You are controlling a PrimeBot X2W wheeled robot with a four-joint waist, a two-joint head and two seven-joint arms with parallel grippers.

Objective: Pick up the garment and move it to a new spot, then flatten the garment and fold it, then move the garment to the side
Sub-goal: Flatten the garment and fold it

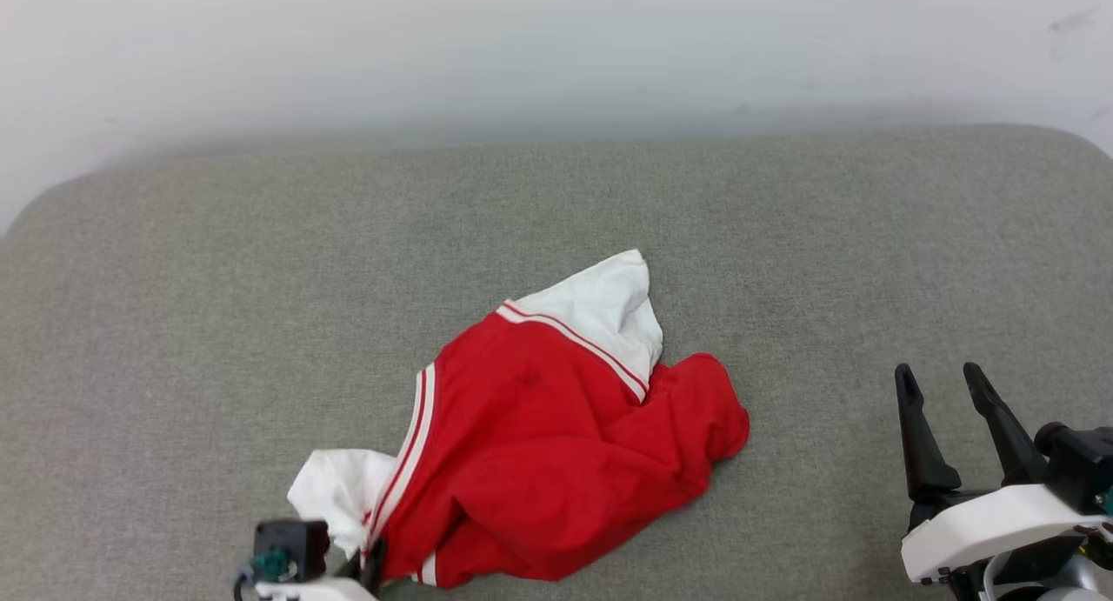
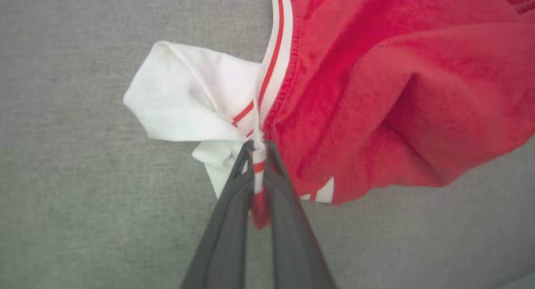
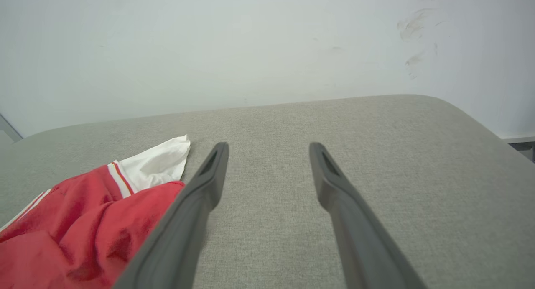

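The garment (image 1: 556, 436), a red shirt with white sleeves edged in red stripes, lies crumpled near the front of the grey padded surface. At the bottom left of the head view my left gripper (image 1: 369, 566) touches its near edge. The left wrist view has my left gripper (image 2: 259, 149) shut on a bunched striped seam of the garment (image 2: 376, 92). My right gripper (image 1: 943, 383) stands open at the lower right, apart from the cloth. In the right wrist view my right gripper (image 3: 269, 149) points over bare padding, with the garment (image 3: 83, 222) to its left.
The grey padded surface (image 1: 783, 236) stretches wide behind and to the right of the cloth. A pale wall (image 1: 556, 44) rises along its far edge, and the rounded corners of the padding curve off at both back ends.
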